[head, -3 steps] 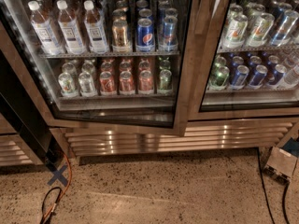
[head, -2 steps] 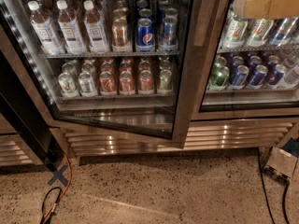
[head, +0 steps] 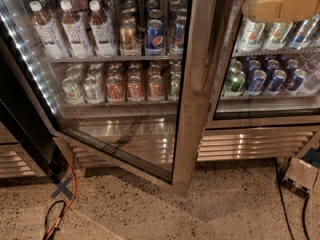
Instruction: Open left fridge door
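The left fridge door (head: 196, 109) is a wide glass pane in a brushed bronze-steel frame. It stands swung partly open, its free edge and lower corner out over the floor toward me. A dotted white LED strip (head: 27, 64) runs down its hinge side at the left. Bottles (head: 75, 29) and cans (head: 135, 86) show through the glass. My gripper (head: 282, 5) is the tan piece at the top right, in front of the right door's upper shelf and just right of the open door's free edge. It does not touch the door.
The narrower right glass door (head: 270, 79) is shut, with green, silver and blue cans behind it. A vent grille (head: 250, 144) runs below. On the speckled floor lie an orange cable (head: 72, 194), a blue tape cross (head: 62, 188), a black cable (head: 280, 194) and a box (head: 300, 176).
The left door has swung further open toward me. My gripper, barely in view at the top right before, has moved down into view.
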Robot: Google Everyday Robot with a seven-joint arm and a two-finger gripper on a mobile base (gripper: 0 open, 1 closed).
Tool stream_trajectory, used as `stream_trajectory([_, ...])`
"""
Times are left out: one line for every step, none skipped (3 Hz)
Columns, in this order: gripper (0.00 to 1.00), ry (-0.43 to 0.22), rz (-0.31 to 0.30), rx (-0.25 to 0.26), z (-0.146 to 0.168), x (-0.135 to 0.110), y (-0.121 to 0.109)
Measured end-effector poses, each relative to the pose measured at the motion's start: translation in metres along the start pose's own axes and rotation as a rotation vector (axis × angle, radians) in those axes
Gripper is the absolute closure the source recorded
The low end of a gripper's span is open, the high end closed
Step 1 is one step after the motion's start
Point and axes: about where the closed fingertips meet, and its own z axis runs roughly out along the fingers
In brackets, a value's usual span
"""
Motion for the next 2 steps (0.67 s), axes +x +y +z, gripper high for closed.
stream_trajectory([0.00, -0.002, 0.008, -0.018, 0.005, 0.003, 0.001])
stream_trajectory([0.00, 0.015, 0.042, -0.047, 0.025, 0.016, 0.003])
